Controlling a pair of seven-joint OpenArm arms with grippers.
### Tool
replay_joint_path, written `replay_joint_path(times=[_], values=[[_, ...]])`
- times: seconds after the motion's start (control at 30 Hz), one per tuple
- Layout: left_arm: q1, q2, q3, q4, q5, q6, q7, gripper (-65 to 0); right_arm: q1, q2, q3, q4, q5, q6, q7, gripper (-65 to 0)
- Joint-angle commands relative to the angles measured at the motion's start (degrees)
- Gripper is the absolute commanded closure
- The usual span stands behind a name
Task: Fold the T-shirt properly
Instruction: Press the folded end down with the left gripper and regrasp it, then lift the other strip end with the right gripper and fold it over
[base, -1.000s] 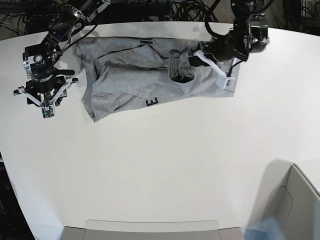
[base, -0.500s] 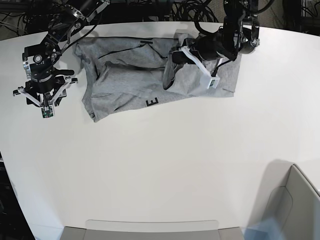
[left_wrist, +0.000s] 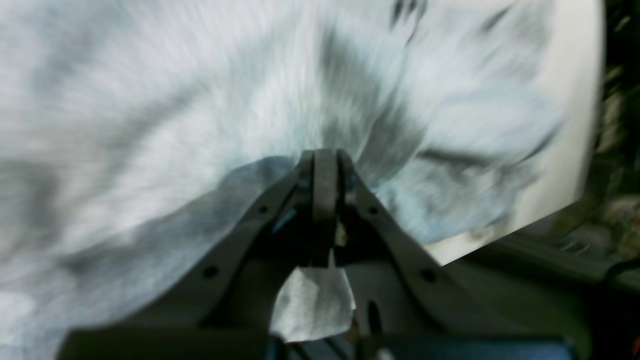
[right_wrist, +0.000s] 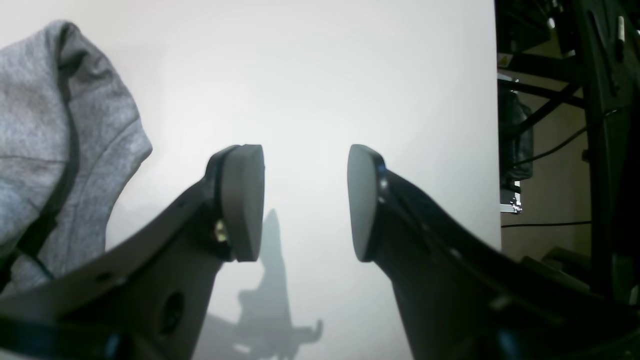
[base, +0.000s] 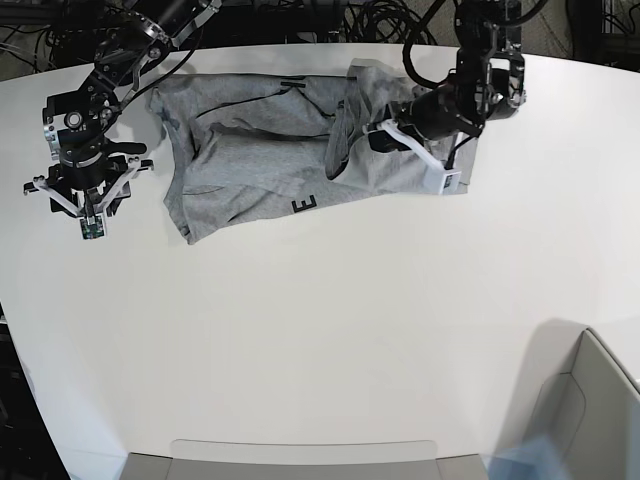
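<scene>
The heather-grey short-sleeved cotton T-shirt (base: 280, 150) lies crumpled at the far side of the white tabletop (base: 330, 330), partly doubled over, with a black letter showing at its near edge. The left gripper (base: 385, 125) has its jaws closed on a fold of the cloth. The right gripper (right_wrist: 305, 200) hangs beside the shirt with jaws wide apart, holding nothing. The folding seems only begun; most folds remain.

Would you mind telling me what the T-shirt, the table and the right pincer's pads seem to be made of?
T-shirt: soft knit, probably cotton jersey, matte heather grey; it wrinkles and drapes in limp folds.
Table: smooth white hard surface, likely laminate or painted board; it takes soft shadows and faint sheen.
Right pincer pads: matte grey, perhaps rubber or plastic; the look leaves this open.
</scene>
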Motion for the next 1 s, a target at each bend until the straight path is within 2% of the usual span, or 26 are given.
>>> replay_joint_path(times=[0.0,0.2,0.3,0.4,0.5,0.67,0.73,0.83,0.97], values=[[-0.5,0.2,1.5,1.2,-0.6,-0.5,-0.3,0.0,0.7,0.3,-0.2,1.0,0.6,0.9,1.2,-27.3],[-5.5,0.2,11.6,0.9,-0.6,-0.5,0.1,0.0,0.8,0.0,-0.2,1.0,0.6,0.9,0.9,-27.2],[-6.0,0.1,11.5,0.9,-0.6,-0.5,0.1,0.0,0.8,-0.3,-0.2,1.3,1.3,0.9,0.8,-27.2],[-5.9,0.2,9.6,0.9,-0.6,-0.5,0.1,0.0,0.8,-0.3,-0.1,1.3,5.7,0.9,0.2,-27.2],[-5.8,0.1,7.5,0.9,-0.6,-0.5,0.1,0.0,2.4,-0.3,-0.2,3.5,7.3,0.9,-7.6,-27.2],[-4.5,0.0,5.4,0.9,-0.6,-0.5,0.1,0.0,6.9,0.4,-1.6,4.6,7.6,0.9,-28.9,-27.2],[-4.5,-0.6,5.4,0.9,-0.6,-0.6,0.1,0.0,7.3,1.8,-3.6,4.7,8.9,0.9,-35.0,-27.2],[-4.5,-1.2,5.7,0.8,-0.6,-0.6,0.1,0.0,5.9,4.3,-6.8,4.6,19.2,0.9,-35.4,-27.2],[-4.5,-1.2,5.6,0.8,-0.6,-0.6,0.1,0.0,2.8,8.3,-8.0,4.5,38.9,0.9,-35.4,-27.2]])
